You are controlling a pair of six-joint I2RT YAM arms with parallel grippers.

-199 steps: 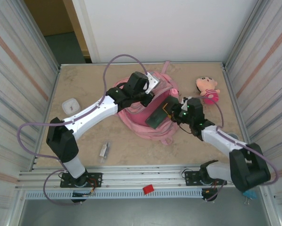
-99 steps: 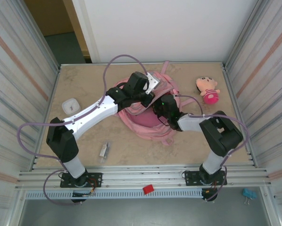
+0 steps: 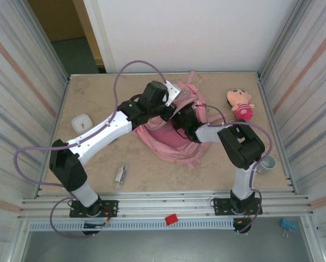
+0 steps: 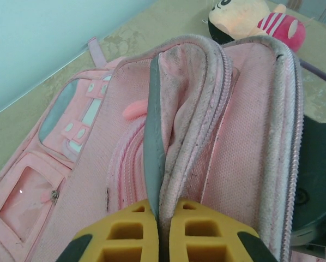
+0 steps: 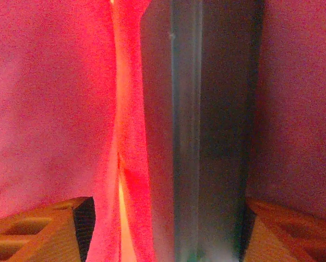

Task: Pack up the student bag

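Left gripper [image 4: 164, 210]: jaws closed to a sliver on the rim of the bag's mouth. The grey-lined edge is pinched between the yellow fingers [image 4: 125, 232] and held up.
Right gripper [image 5: 165, 207]: fingers spread wide, deep inside the bag, with pink lining glowing on both sides. It clamps nothing.
Dark slab [image 5: 206, 109]: flat, grey, seen edge-on between the spread fingers. The left pad is apart from it, with lining in the gap. Contact on the right side is unclear. Could be a book or a case, cannot tell which.
Student bag [image 3: 168, 144]: lies on its back near the middle of the table [image 3: 97, 93], toward the far side. Its mouth is turned to the right arm and both grippers are at it.
Bag, look: pink woven fabric, soft and slumped. It has zip teeth along doubled rims, a clear window pocket and white-trimmed panels on the front, and a strap trailing toward the far wall.
Done, judged: mouth open and the slab inside, apparently let go.
Left, judged: draw the right arm out, load whatever else belongs, then zip shut.
Loose on table: doll [image 3: 238, 102] just right of the bag, white tub [image 3: 82, 122] well to the left, small packet [image 3: 120, 173] near the front edge, grey cup [image 3: 266, 164] by the right arm.
Open question: which of these go in, cannot tell.
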